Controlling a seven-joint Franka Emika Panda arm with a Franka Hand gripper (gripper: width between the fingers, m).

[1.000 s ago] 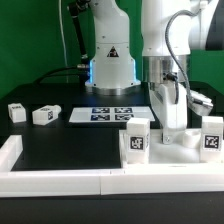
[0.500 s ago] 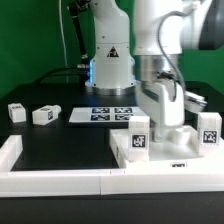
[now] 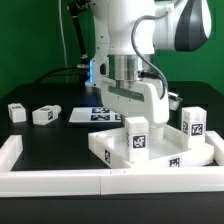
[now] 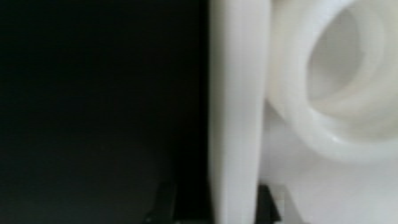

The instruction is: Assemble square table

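The square table top (image 3: 160,155) is a white tray with a raised rim, lying at the exterior view's right front, turned at an angle. Two tagged white legs stand upright in its corner sockets, one at the near corner (image 3: 135,136) and one at the far right (image 3: 193,120). Two loose tagged legs (image 3: 15,112) (image 3: 43,115) lie at the exterior view's left. My gripper (image 3: 150,117) reaches down onto the top's far rim. In the wrist view my gripper (image 4: 226,205) is shut on the rim (image 4: 237,100), beside a round socket (image 4: 347,90).
The marker board (image 3: 100,116) lies in front of the arm's base. Long white border rails run along the front (image 3: 60,181) and the left (image 3: 10,152) of the black table. Cables hang behind the arm.
The arm has swung toward the exterior view's left, dragging and turning the table top with it. The far right standing leg shifted left. The loose legs have not moved.
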